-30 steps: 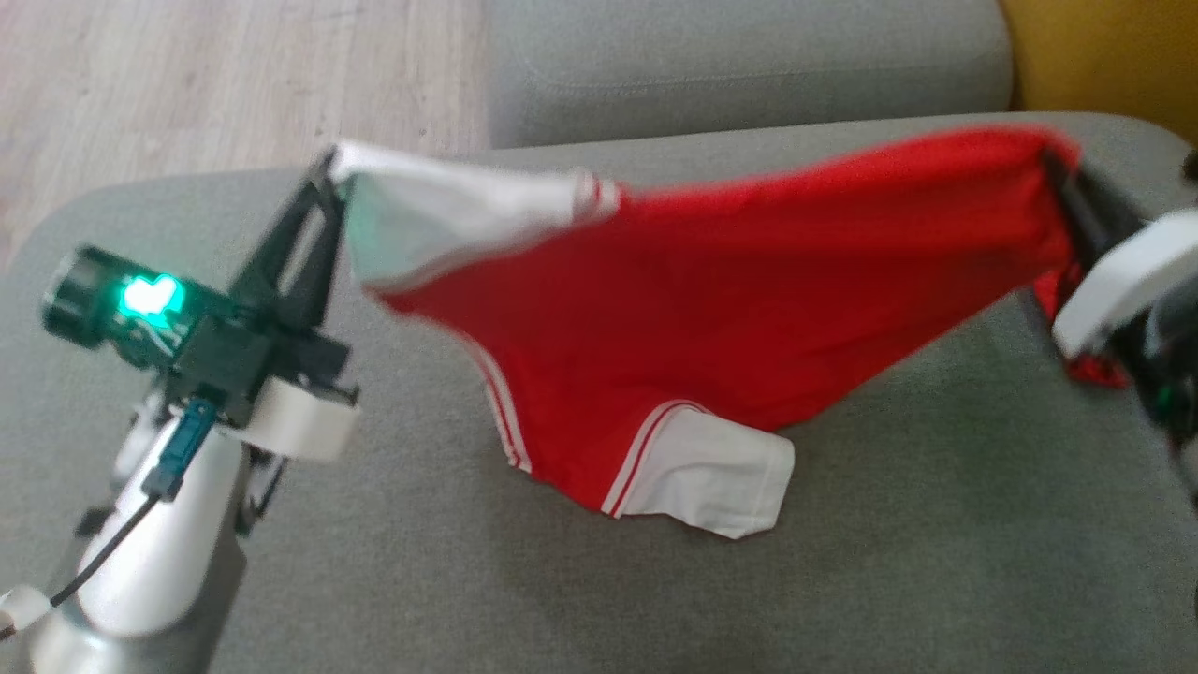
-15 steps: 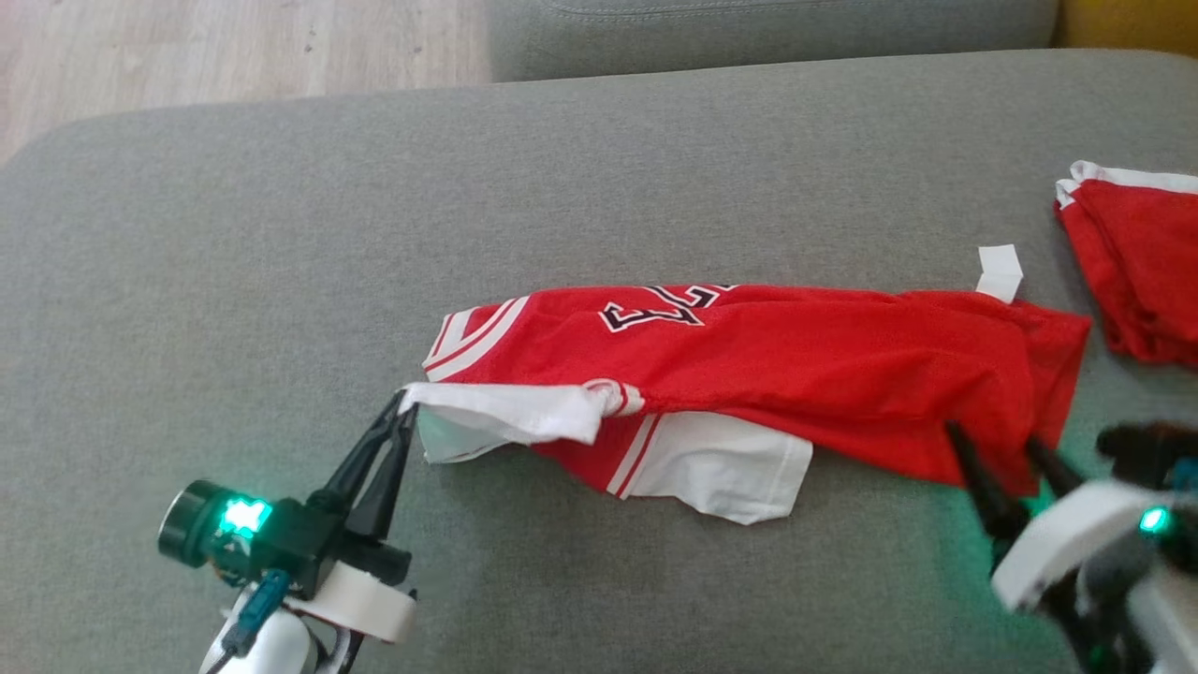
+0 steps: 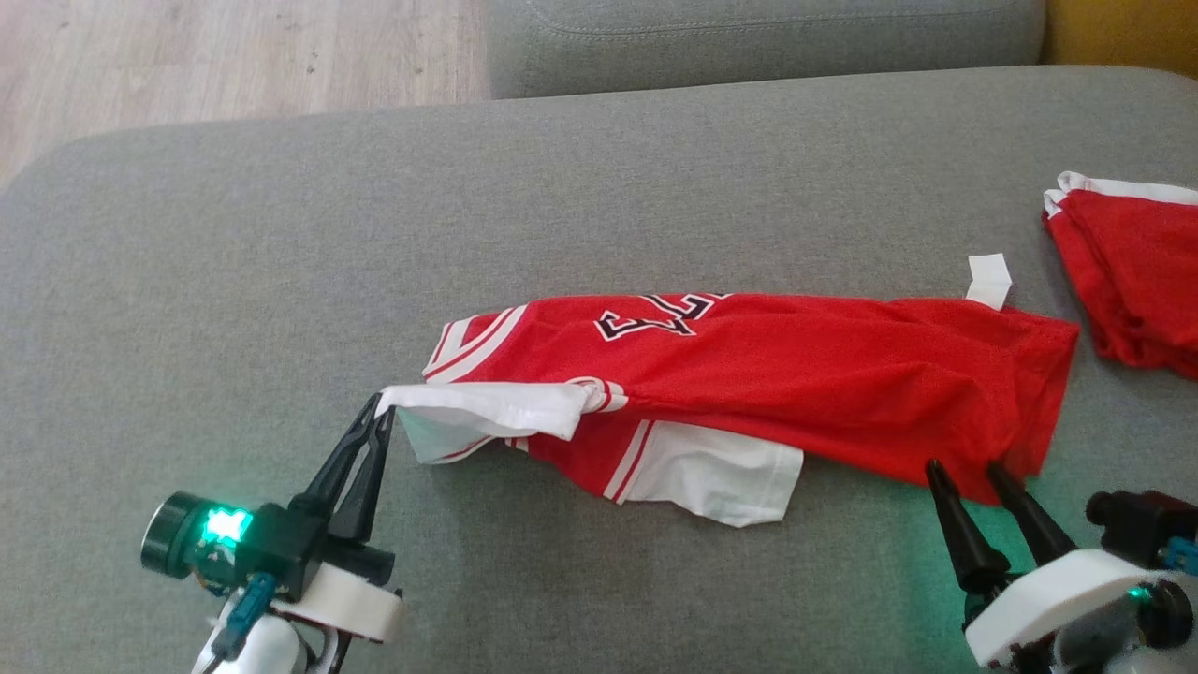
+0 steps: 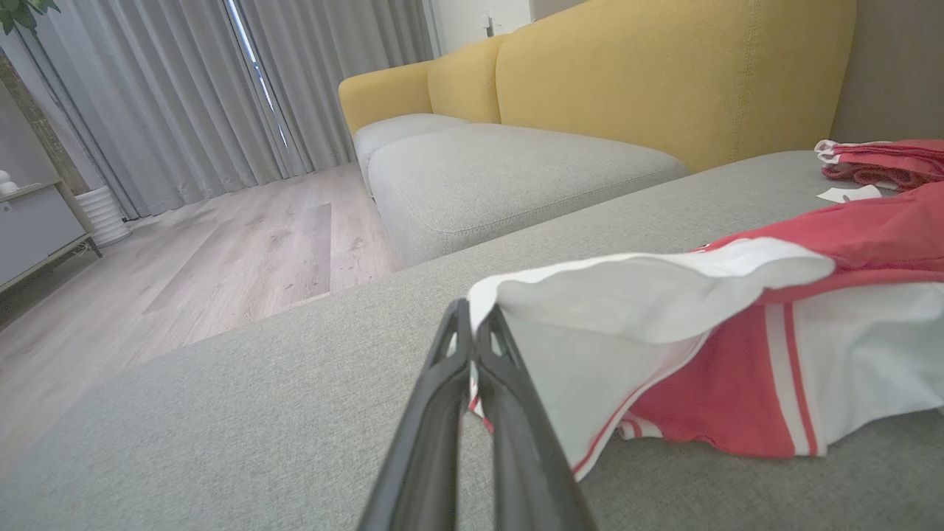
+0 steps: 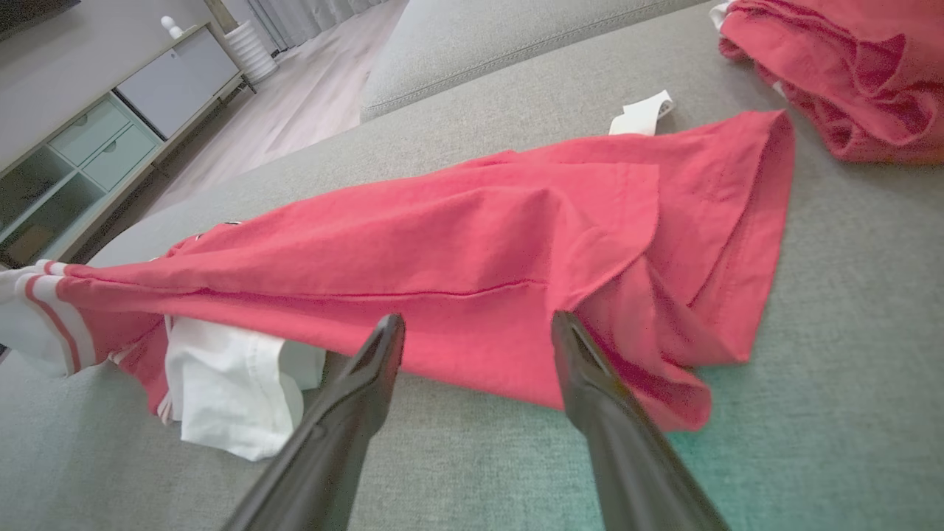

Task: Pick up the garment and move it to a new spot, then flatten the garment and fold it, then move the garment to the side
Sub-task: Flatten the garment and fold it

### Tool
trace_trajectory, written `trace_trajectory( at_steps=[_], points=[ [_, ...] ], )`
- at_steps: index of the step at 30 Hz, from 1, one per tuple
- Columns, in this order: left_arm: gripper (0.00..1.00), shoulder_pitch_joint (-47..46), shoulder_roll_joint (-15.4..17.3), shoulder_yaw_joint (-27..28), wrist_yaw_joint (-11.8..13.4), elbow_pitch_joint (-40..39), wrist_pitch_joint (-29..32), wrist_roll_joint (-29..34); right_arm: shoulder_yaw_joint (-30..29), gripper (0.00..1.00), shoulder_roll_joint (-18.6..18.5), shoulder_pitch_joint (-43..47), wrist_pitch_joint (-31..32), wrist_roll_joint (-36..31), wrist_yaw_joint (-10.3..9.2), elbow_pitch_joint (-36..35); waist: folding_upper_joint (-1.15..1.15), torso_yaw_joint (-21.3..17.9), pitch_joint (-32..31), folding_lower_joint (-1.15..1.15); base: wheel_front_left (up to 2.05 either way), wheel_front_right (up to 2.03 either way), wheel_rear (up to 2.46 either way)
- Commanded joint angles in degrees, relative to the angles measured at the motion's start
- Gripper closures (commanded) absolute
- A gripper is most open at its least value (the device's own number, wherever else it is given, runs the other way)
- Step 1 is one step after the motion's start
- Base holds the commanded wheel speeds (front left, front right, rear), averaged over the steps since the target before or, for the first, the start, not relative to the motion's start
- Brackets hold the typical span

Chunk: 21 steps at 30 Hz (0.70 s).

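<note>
Garment (image 3: 796,374) now down on cushion (image 3: 562,187); left end effector (image 3: 379,407) clamped on it, right end effector (image 3: 962,468) newly apart.

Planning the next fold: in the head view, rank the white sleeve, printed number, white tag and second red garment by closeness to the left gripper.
1. white sleeve, pinched in the left gripper
2. printed number, on the garment
3. white tag, by the garment's right end
4. second red garment, right edge

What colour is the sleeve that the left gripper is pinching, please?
White, with thin red stripes; the left wrist view shows the sleeve best.
</note>
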Motion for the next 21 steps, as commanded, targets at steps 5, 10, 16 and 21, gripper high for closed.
trace_trajectory(
  at_steps=[5, 10, 16, 21],
  points=[
    [1.00, -0.9, 1.2, 2.2, 0.6, -1.1, -0.8, -0.6, -1.1, 0.00, 0.4, -0.3, 0.8, -1.9, 0.39, -2.0, 0.00, -0.2, 0.0, 0.00, 0.00, 0.00, 0.00],
    [1.00, -1.5, 1.2, 1.7, 0.4, -0.9, -0.7, -0.7, -2.8, 0.00, 0.6, -1.8, 1.1, -3.9, 0.39, 0.4, 0.00, 0.4, -0.1, 0.00, 0.00, 0.00, 0.00],
    [1.00, -2.0, 1.3, 1.3, 0.5, -1.0, -0.7, -0.8, -3.5, 0.00, 1.0, -3.0, 1.4, -3.2, 0.39, 1.4, 0.00, 0.8, 0.0, 0.00, 0.00, 0.00, 0.00],
    [1.00, -2.4, 1.2, 0.9, 0.7, -1.3, -0.4, -0.9, -2.7, 0.00, 0.9, -4.6, 1.4, -2.5, 0.39, 2.9, 0.00, 1.0, 0.4, 0.00, 0.00, 0.00, 0.00]
  ],
)
